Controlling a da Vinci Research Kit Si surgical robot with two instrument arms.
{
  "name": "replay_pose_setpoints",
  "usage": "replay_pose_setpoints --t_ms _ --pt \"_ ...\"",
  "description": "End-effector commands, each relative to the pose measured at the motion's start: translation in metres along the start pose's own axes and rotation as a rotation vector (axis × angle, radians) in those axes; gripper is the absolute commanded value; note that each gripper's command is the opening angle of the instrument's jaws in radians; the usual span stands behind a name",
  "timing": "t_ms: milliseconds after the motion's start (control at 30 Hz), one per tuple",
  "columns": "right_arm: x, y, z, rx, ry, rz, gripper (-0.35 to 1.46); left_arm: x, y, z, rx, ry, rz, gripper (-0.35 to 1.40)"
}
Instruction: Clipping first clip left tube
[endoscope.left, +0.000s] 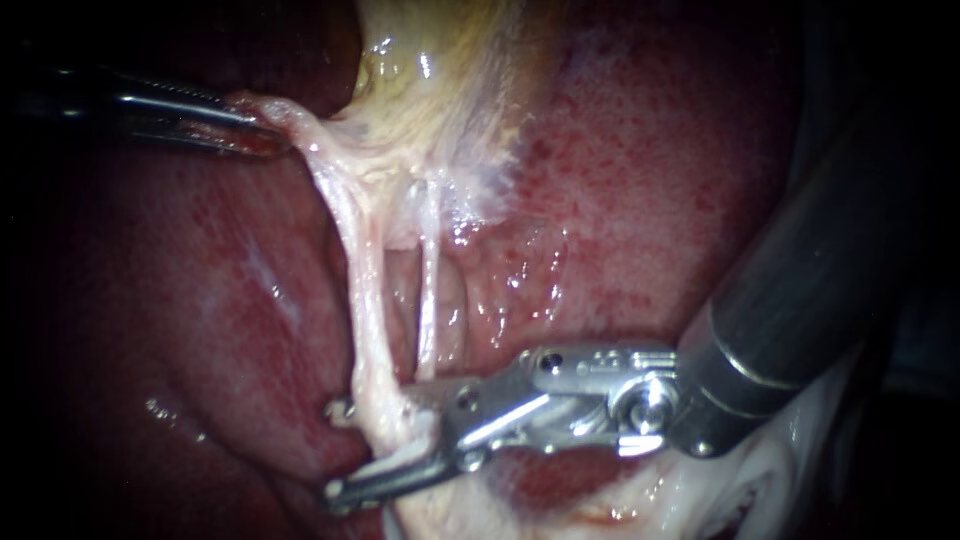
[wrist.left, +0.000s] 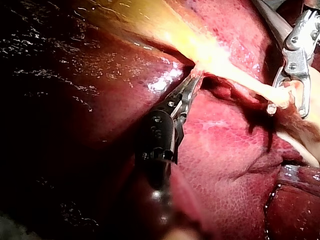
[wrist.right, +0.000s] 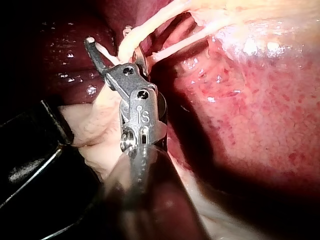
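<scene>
Gripped tissue (endoscope.left: 300, 125) taut in the left tool (endoscope.left: 265, 138), had the right tool (endoscope.left: 345, 448) gaping astride the left tube (endoscope.left: 365, 300) low down; looked best to square up, stay off the right tube (endoscope.left: 428, 300) and liver (endoscope.left: 650, 200), then squeeze fully.

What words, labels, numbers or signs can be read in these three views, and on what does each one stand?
Nothing can be quoted.
On the right instrument: small stamped marks on its metal wrist, too small to read.
On the left instrument: no text.
On the liver, left tube, pale tissue: no text.
</scene>
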Motion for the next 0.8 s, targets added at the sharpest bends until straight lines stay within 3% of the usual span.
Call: replay_pose_setpoints --t_ms 33,167,367,700,800 --pt "0.0 0.0002 -0.0001 -0.001 0.0 0.0 0.44 0.0 0.0 0.0 0.0 0.0 0.0 -0.35" --pt "-0.0002 0.0007 -0.0005 0.0 -0.001 0.0 0.36 0.0 0.0 0.0 0.0 0.0 0.0 -0.35" --pt "-0.0006 0.0014 -0.0014 0.003 -0.002 0.017 0.09 0.0 0.0 0.0 0.0 0.0 0.0 -0.35" --pt "-0.0008 0.0015 -0.0018 0.018 -0.008 0.102 -0.32 0.0001 0.0 0.0001 0.0 0.0 0.0 -0.35" --pt "-0.0009 0.0015 -0.0019 0.022 -0.009 0.13 -0.35 0.0001 0.0 0.0002 0.0 0.0 0.0 -0.35"
